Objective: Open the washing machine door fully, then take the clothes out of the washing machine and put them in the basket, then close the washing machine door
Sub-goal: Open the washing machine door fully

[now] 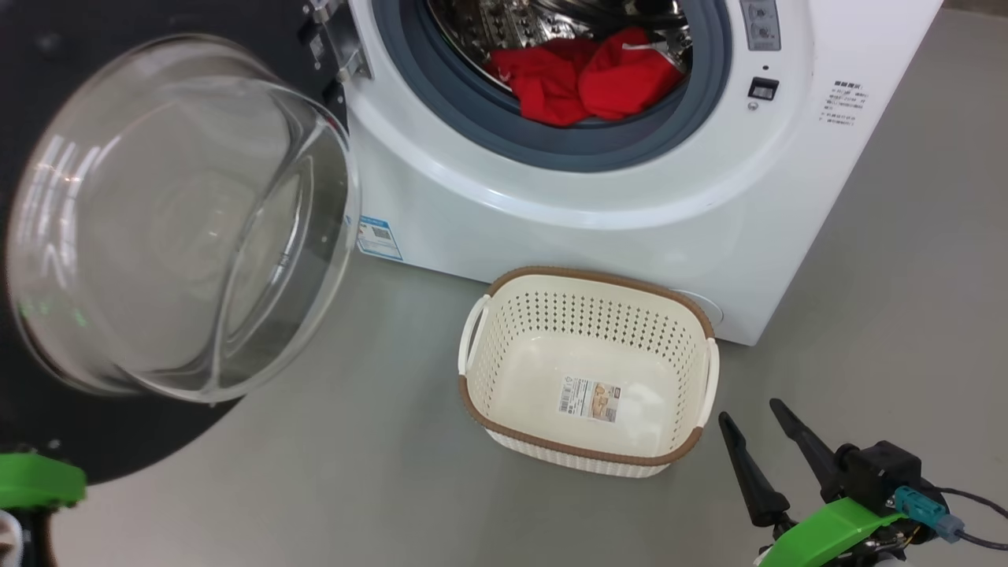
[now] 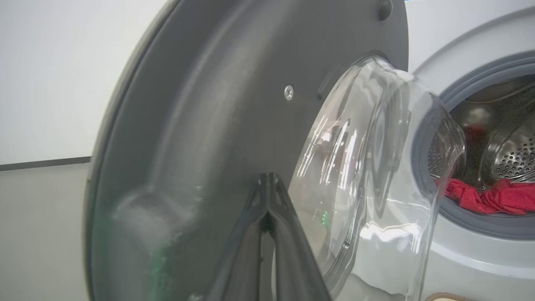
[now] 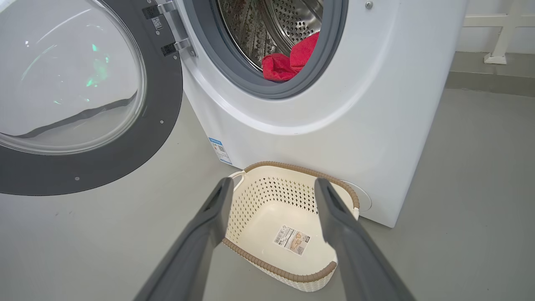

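The washing machine (image 1: 630, 205) stands with its door (image 1: 181, 228) swung out to the left, glass bowl bulging toward me. Red clothes (image 1: 591, 79) lie in the steel drum behind the grey ring. The cream basket (image 1: 587, 370) sits on the floor in front of the machine, with only a sticker inside. In the left wrist view my left gripper (image 2: 268, 177) is shut, its tips close against the door's dark inner face (image 2: 200, 125); whether they touch it I cannot tell. My right gripper (image 1: 748, 409) hangs open at the lower right, just right of the basket (image 3: 280, 217).
Grey floor (image 1: 906, 315) spreads around the machine and basket. A pale wall with a dark baseboard (image 2: 42, 163) runs behind the door. White frame legs (image 3: 497, 54) stand at the far right by the wall.
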Available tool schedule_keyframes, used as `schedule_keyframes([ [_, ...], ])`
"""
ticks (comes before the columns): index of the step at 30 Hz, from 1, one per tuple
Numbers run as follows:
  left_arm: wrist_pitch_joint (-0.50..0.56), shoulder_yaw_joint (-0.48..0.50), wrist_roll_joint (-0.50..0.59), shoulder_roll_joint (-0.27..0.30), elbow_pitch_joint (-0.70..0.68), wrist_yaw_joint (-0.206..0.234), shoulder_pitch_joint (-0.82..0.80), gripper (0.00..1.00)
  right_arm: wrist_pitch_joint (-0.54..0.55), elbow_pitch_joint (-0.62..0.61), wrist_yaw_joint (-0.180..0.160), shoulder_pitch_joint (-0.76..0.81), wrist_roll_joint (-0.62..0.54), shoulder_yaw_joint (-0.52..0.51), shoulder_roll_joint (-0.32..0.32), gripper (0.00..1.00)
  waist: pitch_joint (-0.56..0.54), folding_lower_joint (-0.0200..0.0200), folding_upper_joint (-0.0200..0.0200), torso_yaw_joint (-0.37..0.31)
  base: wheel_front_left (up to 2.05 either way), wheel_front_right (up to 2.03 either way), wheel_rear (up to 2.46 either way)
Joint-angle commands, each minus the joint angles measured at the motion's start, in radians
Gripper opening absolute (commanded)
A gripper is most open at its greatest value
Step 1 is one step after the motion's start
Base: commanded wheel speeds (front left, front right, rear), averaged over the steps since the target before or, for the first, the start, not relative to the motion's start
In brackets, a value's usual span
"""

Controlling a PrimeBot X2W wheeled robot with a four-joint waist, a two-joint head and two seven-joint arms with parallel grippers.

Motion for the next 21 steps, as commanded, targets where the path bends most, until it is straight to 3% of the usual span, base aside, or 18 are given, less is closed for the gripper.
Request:
schedule_keyframes([
  [1, -0.005, 0.06, 0.016, 0.066, -0.005, 0.004, -0.05, 0.0, -0.012, -0.026, 0.007, -0.035, -0.01, 0.017, -0.015, 1.0, 0.017, 0.0, -0.0001, -0.006, 0.0, 0.0, 0.0],
  [21, -0.005, 0.163, 0.057, 0.095, 0.164, 0.002, -0.168, 0.0, -0.012, -0.03, 0.007, -0.076, -0.021, 0.008, -0.034, 1.0, 0.077, 0.0, -0.0001, -0.026, 0.0, 0.0, 0.0],
])
